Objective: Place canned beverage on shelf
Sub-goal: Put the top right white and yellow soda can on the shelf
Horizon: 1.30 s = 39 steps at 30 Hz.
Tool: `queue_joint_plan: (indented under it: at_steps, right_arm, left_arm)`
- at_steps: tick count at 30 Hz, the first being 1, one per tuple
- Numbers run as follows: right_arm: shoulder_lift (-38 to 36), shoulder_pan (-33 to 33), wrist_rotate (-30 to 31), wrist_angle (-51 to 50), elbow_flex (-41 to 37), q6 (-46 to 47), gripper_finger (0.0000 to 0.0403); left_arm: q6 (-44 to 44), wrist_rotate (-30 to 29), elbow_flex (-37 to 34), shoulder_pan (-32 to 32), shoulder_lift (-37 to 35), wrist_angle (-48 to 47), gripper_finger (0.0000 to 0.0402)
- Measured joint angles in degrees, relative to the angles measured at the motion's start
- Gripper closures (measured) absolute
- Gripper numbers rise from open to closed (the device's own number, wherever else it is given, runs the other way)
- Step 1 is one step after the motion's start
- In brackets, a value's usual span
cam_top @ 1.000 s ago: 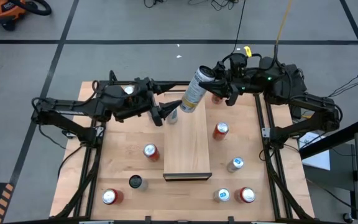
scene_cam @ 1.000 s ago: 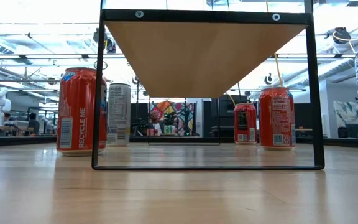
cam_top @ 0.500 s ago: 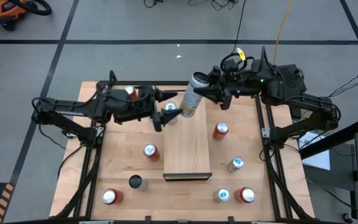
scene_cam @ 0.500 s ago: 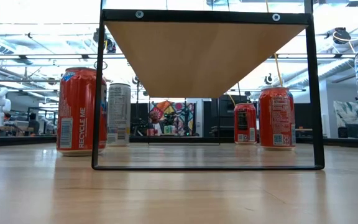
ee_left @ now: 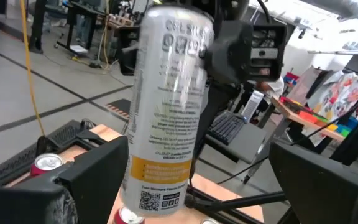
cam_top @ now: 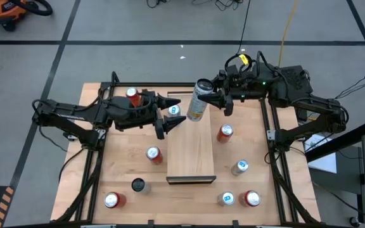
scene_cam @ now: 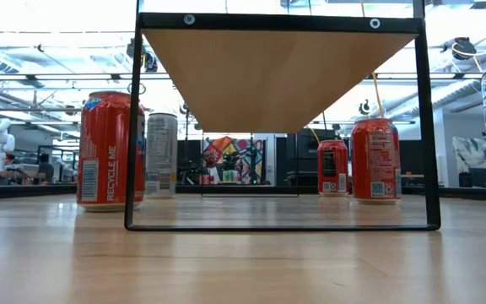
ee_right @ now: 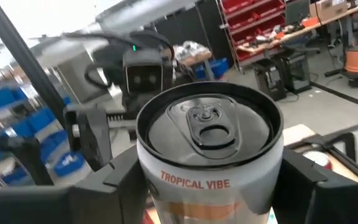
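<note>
High view shows the right gripper clamped on a tall silver can, tilted above the shelf's twelve o'clock end. At its nine o'clock, the left gripper waits, fingers spread.

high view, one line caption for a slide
Right gripper holds a tilted silver can above the shelf; left gripper open nearby.

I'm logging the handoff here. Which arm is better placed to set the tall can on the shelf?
The right arm. Its gripper is shut on the tall silver can, held tilted over the far end of the shelf. The left gripper is open and empty beside it.
</note>
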Motion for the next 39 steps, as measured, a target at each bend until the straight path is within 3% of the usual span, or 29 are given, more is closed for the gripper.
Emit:
queue_joint_plan:
  at_steps: [9, 15, 27, 39]
  right_arm:
    - [-4.0, -0.1, 0.0, -11.4, 0.0, -6.4, 0.0174]
    - [-6.9, -0.1, -0.2, -16.2, 0.0, -8.3, 0.017]
    - [-12.0, -0.1, -0.3, -23.3, 0.0, -11.8, 0.0168]
    - [-13.5, -0.1, -4.8, -29.5, 0.0, -14.8, 0.0168]
  left_arm:
    - [-0.1, -0.3, 0.0, 0.2, 0.0, -2.1, 0.0008]
    - [-4.4, -3.8, 0.0, 1.1, 0.0, -1.5, 0.0008]
    - [-4.6, -11.8, 0.0, 1.1, 0.0, -1.6, 0.0008]
    - [-4.6, -16.1, 0.0, 0.9, 0.0, -1.9, 0.0008]
